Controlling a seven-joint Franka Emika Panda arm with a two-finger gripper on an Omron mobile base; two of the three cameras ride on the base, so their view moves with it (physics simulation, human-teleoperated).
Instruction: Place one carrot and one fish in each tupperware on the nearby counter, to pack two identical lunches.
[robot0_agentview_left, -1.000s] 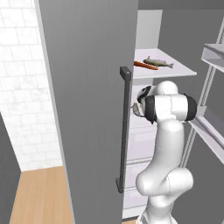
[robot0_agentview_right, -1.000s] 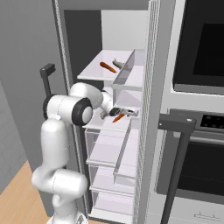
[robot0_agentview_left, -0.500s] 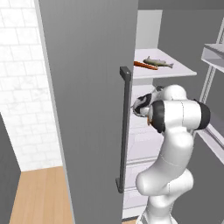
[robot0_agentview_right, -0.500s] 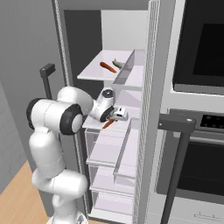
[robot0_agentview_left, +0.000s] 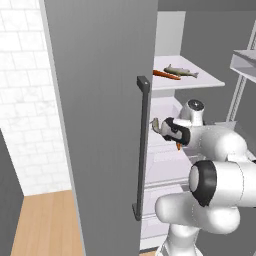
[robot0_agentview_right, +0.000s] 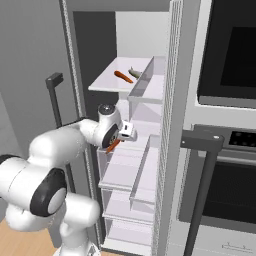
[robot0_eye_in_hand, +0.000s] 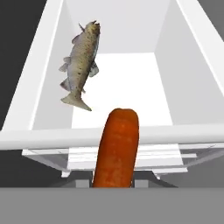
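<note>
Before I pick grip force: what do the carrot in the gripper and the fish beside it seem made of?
Carrot: smooth, matte orange, evenly coloured, probably firm vegetable flesh. Fish: speckled grey-brown skin with fins, a faint sheen, likely soft. Being rendered, the look leaves both open.

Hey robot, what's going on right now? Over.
Hand gripping long orange carrot. Speckled grey fish on fridge shelf ahead. Second carrot and fish on upper shelf.

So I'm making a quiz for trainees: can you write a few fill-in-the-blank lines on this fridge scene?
1. The tool holds an orange ____.
2. On the top shelf, a carrot lies beside a ____.
3. In the hand view, a fish lies in a white ____.

Missing: carrot; fish; bin
</note>
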